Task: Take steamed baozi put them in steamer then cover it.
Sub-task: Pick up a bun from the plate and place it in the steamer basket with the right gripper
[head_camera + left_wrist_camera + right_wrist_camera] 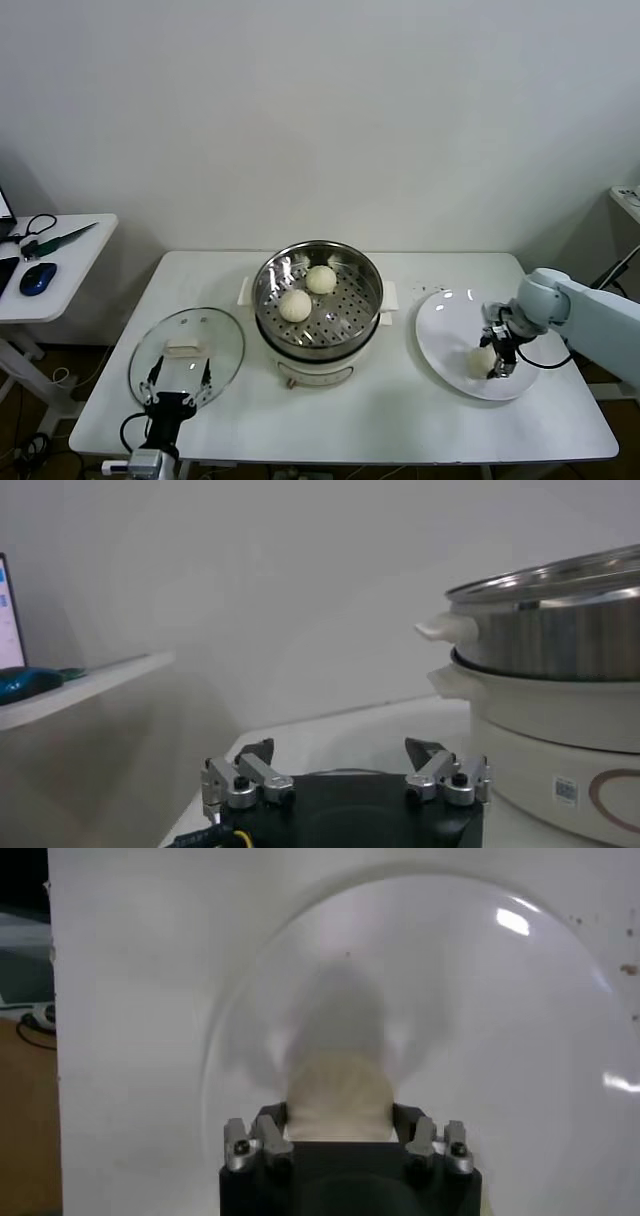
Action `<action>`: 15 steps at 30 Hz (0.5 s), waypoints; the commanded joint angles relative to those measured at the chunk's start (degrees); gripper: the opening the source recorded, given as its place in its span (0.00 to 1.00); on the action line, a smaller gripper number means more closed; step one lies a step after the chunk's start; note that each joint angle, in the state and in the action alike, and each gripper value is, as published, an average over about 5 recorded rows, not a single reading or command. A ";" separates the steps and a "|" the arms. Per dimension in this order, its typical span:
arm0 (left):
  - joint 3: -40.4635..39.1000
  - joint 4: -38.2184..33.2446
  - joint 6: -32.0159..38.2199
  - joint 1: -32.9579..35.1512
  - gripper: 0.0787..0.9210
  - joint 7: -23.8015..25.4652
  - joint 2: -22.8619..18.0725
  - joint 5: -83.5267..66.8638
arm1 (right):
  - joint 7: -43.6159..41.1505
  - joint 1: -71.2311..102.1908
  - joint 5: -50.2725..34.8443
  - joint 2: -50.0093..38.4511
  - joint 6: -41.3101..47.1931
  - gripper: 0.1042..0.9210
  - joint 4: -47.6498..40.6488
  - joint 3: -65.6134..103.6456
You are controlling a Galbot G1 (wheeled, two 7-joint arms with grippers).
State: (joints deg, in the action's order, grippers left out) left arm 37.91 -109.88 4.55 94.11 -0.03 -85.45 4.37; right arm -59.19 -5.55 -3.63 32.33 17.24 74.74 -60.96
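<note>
On the white counter [400, 420], the steamer [318, 300] sits dead centre, shiny steel walls over a cream base, its perforated tray already cradling two smooth domed baozi [307, 293] so steam can rise through the holes. Beside it lies the cover [187, 352], clear glass with a white handle, parked flat within reach of the left tool [172, 385], which waits with jaws wide. Over on the glossy white plate [445, 335], the right tool [500, 355] pinches in around a soft, doughy bun [337, 1098], fingers at its sides, looking ready to lift.
</note>
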 commanded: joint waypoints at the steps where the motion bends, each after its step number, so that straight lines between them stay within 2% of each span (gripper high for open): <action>1: -0.07 -0.14 0.13 0.18 0.88 0.05 0.01 -0.04 | -0.34 -13.58 0.75 1.14 -6.92 0.71 1.53 -10.48; 7: 0.31 -0.61 0.17 0.62 0.88 -0.01 0.11 -0.20 | -0.71 -30.66 9.08 8.10 -24.81 0.71 1.20 -20.74; 15: 0.33 -0.90 -0.03 0.99 0.88 -0.03 -0.06 -0.21 | -0.55 -44.11 10.82 19.40 -37.78 0.72 2.68 -25.71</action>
State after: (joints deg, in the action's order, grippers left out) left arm 38.26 -110.69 4.65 95.02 -0.06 -85.48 4.15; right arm -59.65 -33.79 3.75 42.89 -6.03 76.43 -78.77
